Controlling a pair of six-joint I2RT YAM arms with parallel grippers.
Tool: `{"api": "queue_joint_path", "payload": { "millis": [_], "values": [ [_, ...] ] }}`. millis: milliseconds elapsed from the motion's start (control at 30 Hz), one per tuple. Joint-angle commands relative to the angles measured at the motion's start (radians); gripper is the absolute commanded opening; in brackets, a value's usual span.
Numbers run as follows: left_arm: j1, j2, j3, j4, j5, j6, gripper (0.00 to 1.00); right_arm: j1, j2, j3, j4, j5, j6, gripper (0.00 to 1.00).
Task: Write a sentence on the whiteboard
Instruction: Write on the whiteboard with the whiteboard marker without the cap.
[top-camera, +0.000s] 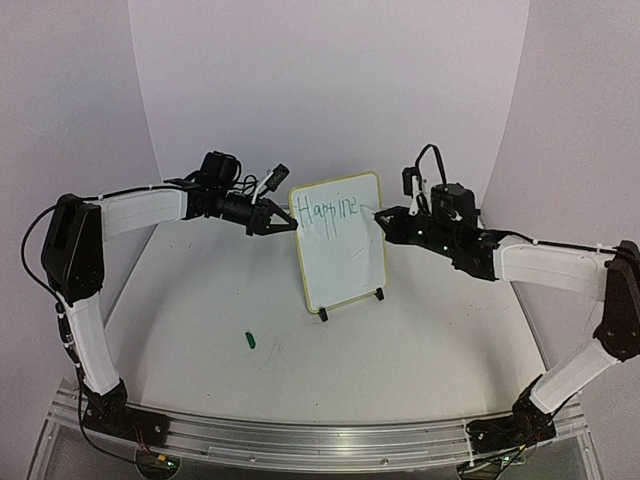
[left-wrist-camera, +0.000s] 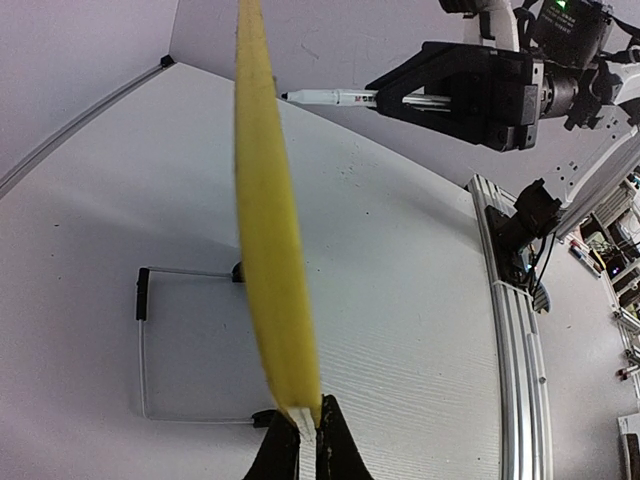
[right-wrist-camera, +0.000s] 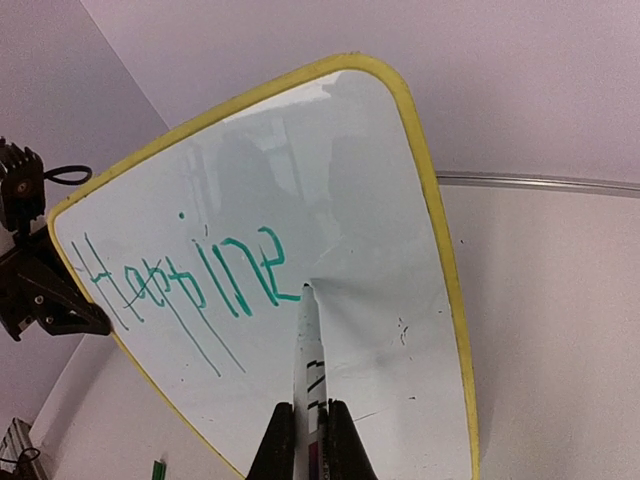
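Your right fingers (right-wrist-camera: 280, 448) are clamped on the marker (right-wrist-camera: 308, 335). Its tip meets the whiteboard (top-camera: 345, 260) just right of the last "e" of the sentence (right-wrist-camera: 190, 275), and the free space lies rightward. Your left fingers (left-wrist-camera: 338, 448) pinch its left edge, upright on the tabletop (top-camera: 200, 300).

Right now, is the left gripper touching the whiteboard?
Touching. The left wrist view shows the left gripper shut on the whiteboard, pinching its yellow edge with a black finger pressed on each side.

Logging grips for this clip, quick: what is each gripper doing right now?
Left gripper: closed, pinching the yellow edge of the whiteboard.
Right gripper: closed, holding the marker.
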Motion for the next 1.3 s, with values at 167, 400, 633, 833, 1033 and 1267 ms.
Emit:
{"api": "queue_joint_path", "payload": {
  "millis": [167,400,633,833,1033,1267],
  "values": [
    [-0.006,0.012,0.018,-0.069,-0.007,0.029,0.0,-0.005,-0.052,0.023,0.017,0.039,-0.032,0.0],
    [-0.006,0.015,0.017,-0.071,-0.007,0.03,0.0,-0.007,-0.011,0.069,0.025,0.039,-0.044,0.0],
    [-0.007,0.02,0.021,-0.07,-0.004,0.029,0.0,-0.01,0.008,0.084,0.031,0.048,-0.045,0.0],
    [-0.006,0.02,0.021,-0.071,-0.004,0.03,0.0,-0.014,0.028,0.099,0.034,0.056,-0.046,0.0],
    [-0.006,0.021,0.023,-0.071,-0.003,0.031,0.0,-0.014,0.043,0.107,0.034,0.048,-0.048,0.0],
    [-0.006,0.022,0.023,-0.07,-0.003,0.031,0.0,-0.015,0.05,0.081,0.034,0.002,-0.058,0.0]
  ]
}}
